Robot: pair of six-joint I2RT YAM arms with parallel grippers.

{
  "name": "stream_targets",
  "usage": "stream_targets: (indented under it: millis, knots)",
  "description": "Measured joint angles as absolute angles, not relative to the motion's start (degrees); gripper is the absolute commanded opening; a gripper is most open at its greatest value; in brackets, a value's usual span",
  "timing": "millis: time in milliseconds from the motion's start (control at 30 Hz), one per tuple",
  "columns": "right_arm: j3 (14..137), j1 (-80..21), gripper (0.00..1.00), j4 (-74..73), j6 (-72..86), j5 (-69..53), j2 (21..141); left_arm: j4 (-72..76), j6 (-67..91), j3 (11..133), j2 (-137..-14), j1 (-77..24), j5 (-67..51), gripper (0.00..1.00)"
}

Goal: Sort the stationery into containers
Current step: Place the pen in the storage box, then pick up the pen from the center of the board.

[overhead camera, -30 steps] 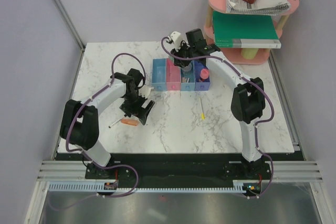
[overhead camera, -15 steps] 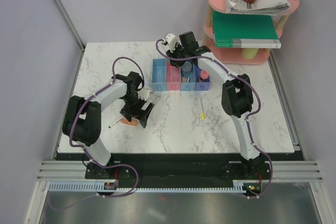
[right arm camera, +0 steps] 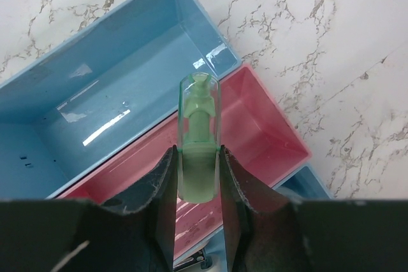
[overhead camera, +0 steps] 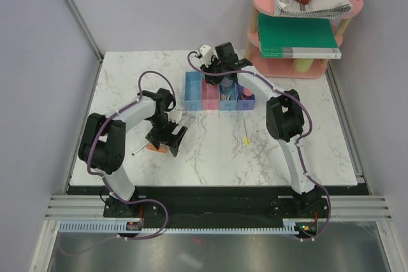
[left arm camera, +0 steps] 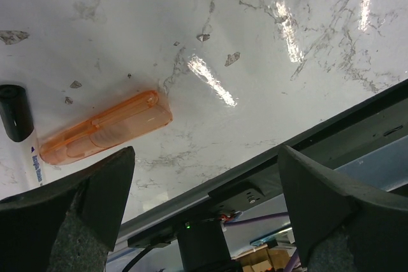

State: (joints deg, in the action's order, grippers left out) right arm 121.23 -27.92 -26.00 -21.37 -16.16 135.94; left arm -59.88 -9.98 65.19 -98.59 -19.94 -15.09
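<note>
Item, green cap-shaped piece [right arm camera: 196, 116]: I am holding it pinched in the right gripper [right arm camera: 196, 157], its long axis running straight out from the grip, over the pink bin [right arm camera: 255, 119] by the table's [right arm camera: 331, 42] far edge, tip reaching toward the light blue bin [right arm camera: 115, 93]; left gripper [left arm camera: 204, 157] hanging spread.

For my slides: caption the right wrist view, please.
Right gripper holds the green cap-shaped piece over the pink bin, beside a light blue bin.

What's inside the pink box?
The part of the pink bin that shows is bare. The right gripper, shut on the green cap-shaped piece, hangs over it and covers the rest, so anything there is hidden.
</note>
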Motion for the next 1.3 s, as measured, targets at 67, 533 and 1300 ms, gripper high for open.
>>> stream_targets:
  millis: [67,533,1300]
  knots:
    - [121.2,-27.9,0.34,-25.9,-21.2,-16.0,135.9,-59.9,-9.8,65.2,-99.7,-19.9,-15.0,1.0]
    - [116.7,-28.0,0.53,-23.9,-21.2,-15.6,135.6,-59.6,-8.4,64.7,-103.6,-19.9,-10.9,1.0]
    - [106.8,-28.2,0.55,-22.8,-20.1,-17.3,117.6,-51.4,-11.5,62.4,-102.1,-19.9,2.9,1.0]
